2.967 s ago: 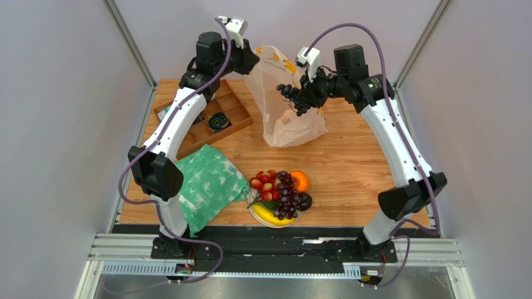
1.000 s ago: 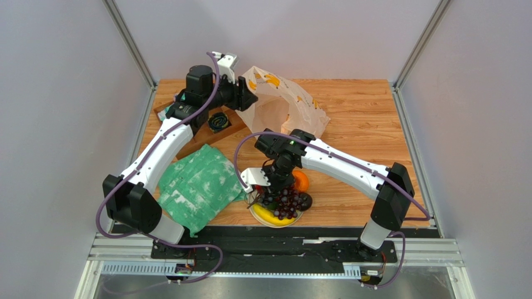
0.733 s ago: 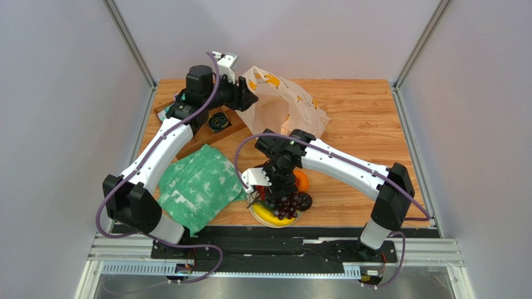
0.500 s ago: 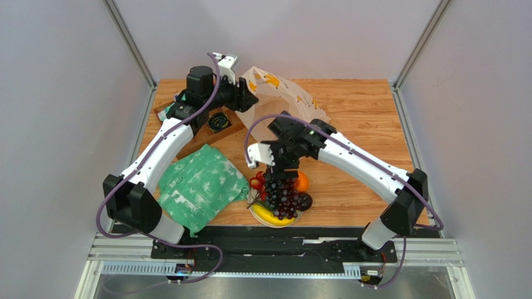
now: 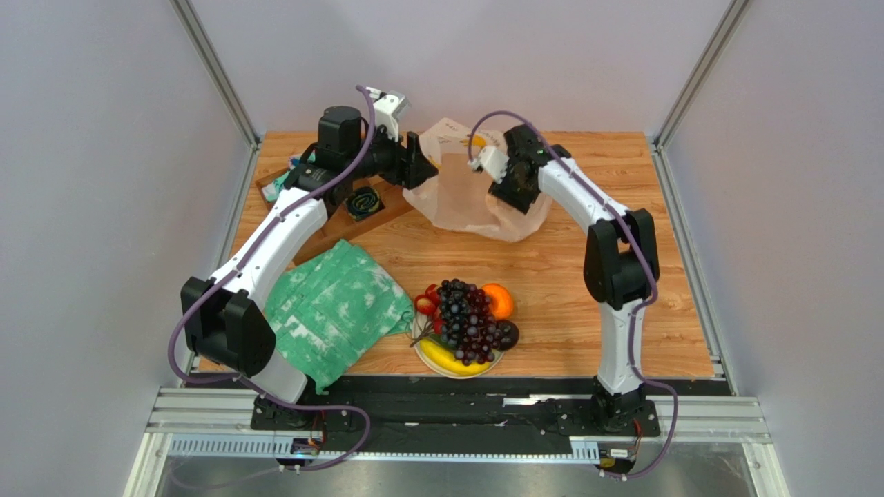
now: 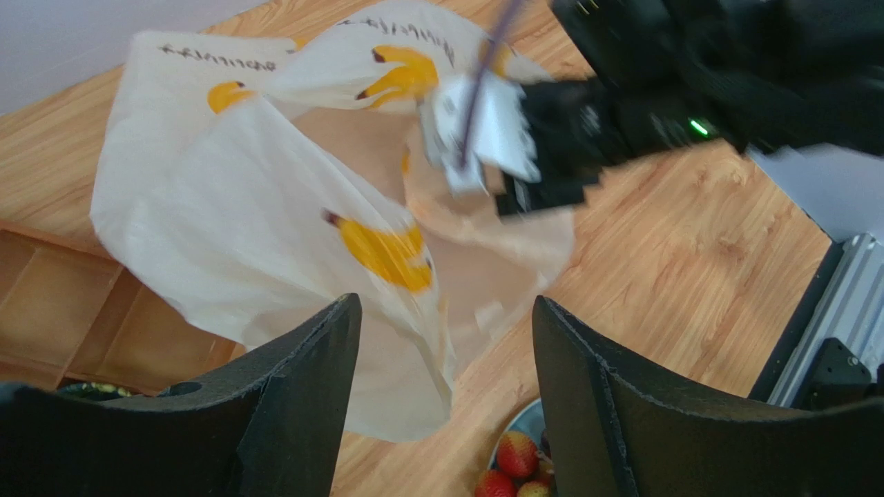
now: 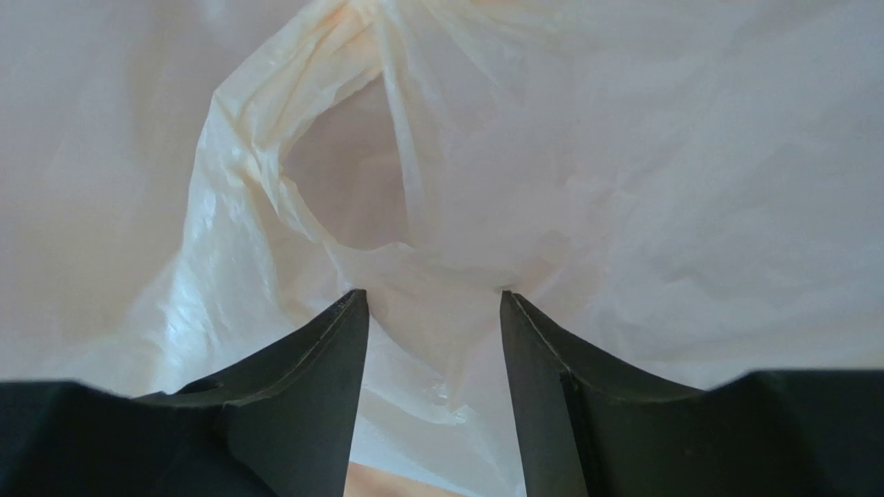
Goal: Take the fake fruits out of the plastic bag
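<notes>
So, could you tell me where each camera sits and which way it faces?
Top external: above, behind the bases, facing down on the table; left arm and right arm show.
Left wrist: on that wrist, facing the bag and right arm; own jaws below.
Right wrist: likewise, close against the bag; own jaws below.
All share the bag.

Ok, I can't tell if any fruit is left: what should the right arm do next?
Probably push the right fingers a little further into the bag: they are open, with only crinkled plastic ahead, no fruit in sight. Grapes, banana and orange already lie on the plate.
</notes>
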